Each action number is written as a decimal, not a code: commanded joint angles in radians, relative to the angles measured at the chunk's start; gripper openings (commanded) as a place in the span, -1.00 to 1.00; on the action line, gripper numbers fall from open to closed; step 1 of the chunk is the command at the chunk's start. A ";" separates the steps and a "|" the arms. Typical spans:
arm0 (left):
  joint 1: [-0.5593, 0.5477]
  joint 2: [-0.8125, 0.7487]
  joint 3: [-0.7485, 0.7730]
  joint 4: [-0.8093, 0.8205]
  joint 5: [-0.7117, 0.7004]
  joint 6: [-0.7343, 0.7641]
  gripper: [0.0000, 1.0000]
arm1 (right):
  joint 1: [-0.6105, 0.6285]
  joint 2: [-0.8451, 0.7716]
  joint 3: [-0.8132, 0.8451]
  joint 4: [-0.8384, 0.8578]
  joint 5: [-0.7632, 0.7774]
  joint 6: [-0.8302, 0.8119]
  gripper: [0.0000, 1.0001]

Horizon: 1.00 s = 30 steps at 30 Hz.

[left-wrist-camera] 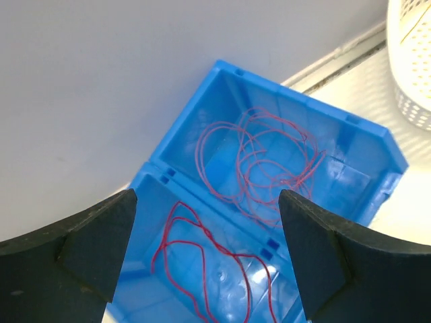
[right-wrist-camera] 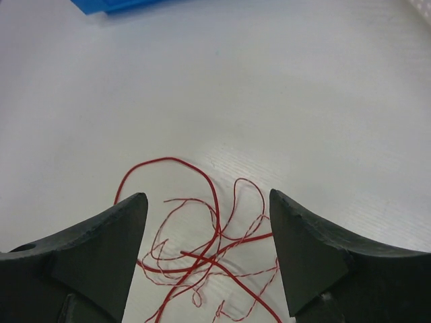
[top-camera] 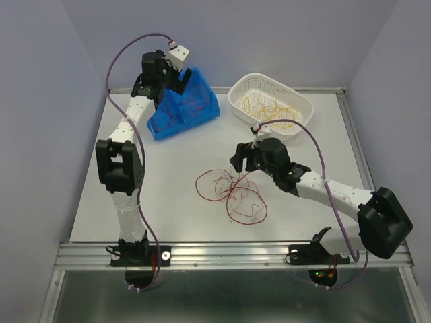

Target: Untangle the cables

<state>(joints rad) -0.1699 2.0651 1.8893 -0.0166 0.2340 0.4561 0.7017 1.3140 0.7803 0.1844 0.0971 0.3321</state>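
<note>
- Rear left: left jaws spread wide, nothing between them, hanging over the blue bin [left-wrist-camera: 363, 168].
- The bin has two compartments, and loose red cables [left-wrist-camera: 256, 165] lie in both. None touches the jaws.
- Judgement: the left side is at the drop-off end of a sort-by-colour cycle and has no load to carry.
- Centre of the counter [top-camera: 161, 188]: the red tangle [top-camera: 232, 194], several hair-thin loops crossing each other, lies flat, well apart from the bin.
- At its far side: right jaws wide open and empty, well above the tangle's far edge. In the wrist view strands run under the gap, but none is pinched.
- Judgement: the step in hand is picking the next red strand.
- The next move calls for lowering onto one outer loop only, closing on that single wire, then lifting slowly so it slides free of the crossings and does not drag the whole knot.
- Rear right: white basket [top-camera: 236, 101] holding yellow-orange cables [top-camera: 273, 108], with no jaws near it.
</note>
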 commanded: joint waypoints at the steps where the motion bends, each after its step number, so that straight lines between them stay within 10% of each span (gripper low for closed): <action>1: -0.002 -0.205 -0.048 -0.087 0.065 0.055 0.98 | 0.005 0.024 0.024 -0.072 -0.036 0.048 0.49; 15: -0.086 -0.726 -0.824 0.193 0.335 -0.040 0.97 | 0.061 -0.059 -0.110 -0.138 -0.092 0.254 0.39; 26: -0.092 -0.841 -0.980 0.264 0.304 -0.048 0.97 | 0.111 0.108 -0.073 -0.140 -0.126 0.255 0.33; 28: -0.092 -0.849 -0.992 0.270 0.289 -0.046 0.97 | 0.114 0.117 -0.073 -0.140 -0.137 0.251 0.16; 30: -0.091 -0.856 -0.998 0.273 0.294 -0.039 0.97 | 0.113 0.117 -0.066 -0.138 -0.132 0.236 -0.53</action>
<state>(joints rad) -0.2623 1.2491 0.9085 0.1909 0.5240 0.4168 0.8028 1.4353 0.6846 0.0280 -0.0235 0.5762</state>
